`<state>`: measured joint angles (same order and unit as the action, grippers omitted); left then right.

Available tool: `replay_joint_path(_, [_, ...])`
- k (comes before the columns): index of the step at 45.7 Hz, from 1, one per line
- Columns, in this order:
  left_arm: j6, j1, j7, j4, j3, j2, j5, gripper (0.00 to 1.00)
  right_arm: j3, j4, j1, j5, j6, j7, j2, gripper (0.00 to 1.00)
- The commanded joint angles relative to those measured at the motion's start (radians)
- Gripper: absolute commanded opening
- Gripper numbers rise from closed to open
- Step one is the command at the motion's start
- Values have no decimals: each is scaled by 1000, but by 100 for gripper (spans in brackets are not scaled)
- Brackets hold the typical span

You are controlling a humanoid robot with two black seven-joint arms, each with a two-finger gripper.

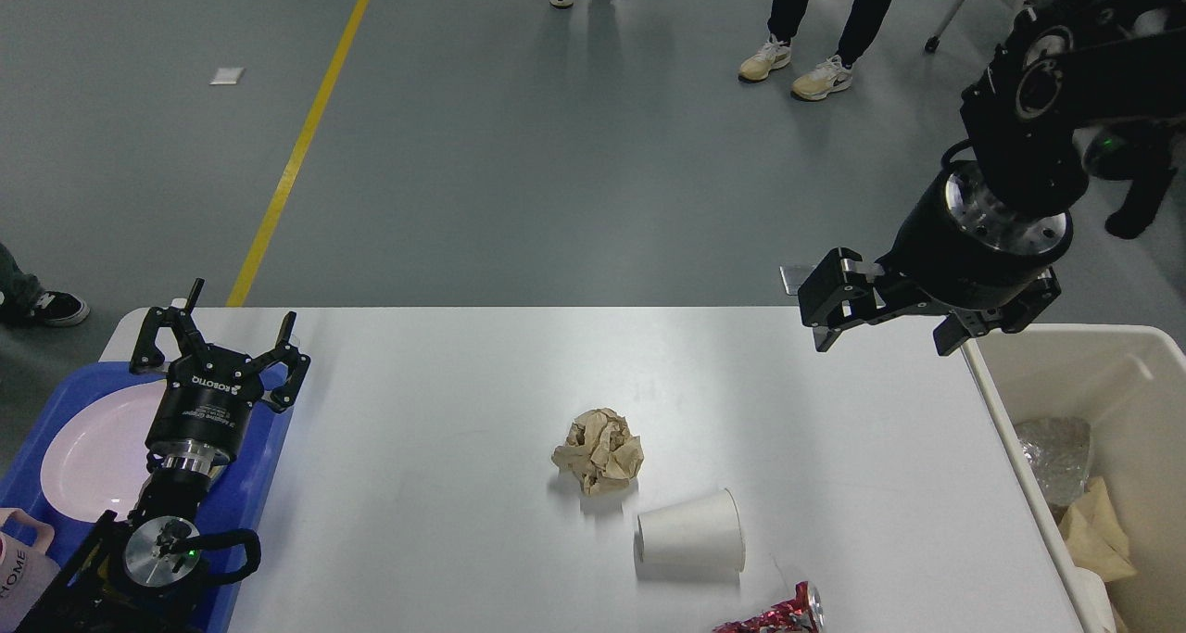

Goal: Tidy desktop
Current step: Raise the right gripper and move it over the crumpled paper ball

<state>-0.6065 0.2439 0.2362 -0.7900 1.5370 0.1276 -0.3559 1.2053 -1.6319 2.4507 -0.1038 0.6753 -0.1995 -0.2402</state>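
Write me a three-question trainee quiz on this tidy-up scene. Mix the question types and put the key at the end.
1. True or false: the paper cup stands upright on the desktop.
2. Which lies nearest the crumpled brown paper? A) pink plate B) paper cup C) cream bin
3. Fill in: the right gripper is ____ and holds nothing.

Key: 1 false, it lies on its side; 2 B; 3 open.
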Motion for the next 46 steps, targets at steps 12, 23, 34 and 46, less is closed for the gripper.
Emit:
replay_joint_path(12, [1,0,0,0,0,0,0,97,-1,6,-44,-20,-5,0,2,100])
replay_joint_path(23, [1,0,0,0,0,0,0,97,-4,7,-47,-22,-5,2,13,100])
replay_joint_path(34, [1,0,0,0,0,0,0,97,-10,20,-65,-65,-19,2,22,100])
replay_joint_path(46, [-1,0,0,0,0,0,0,97,-9,21,-122,-284,-86,-1,36,100])
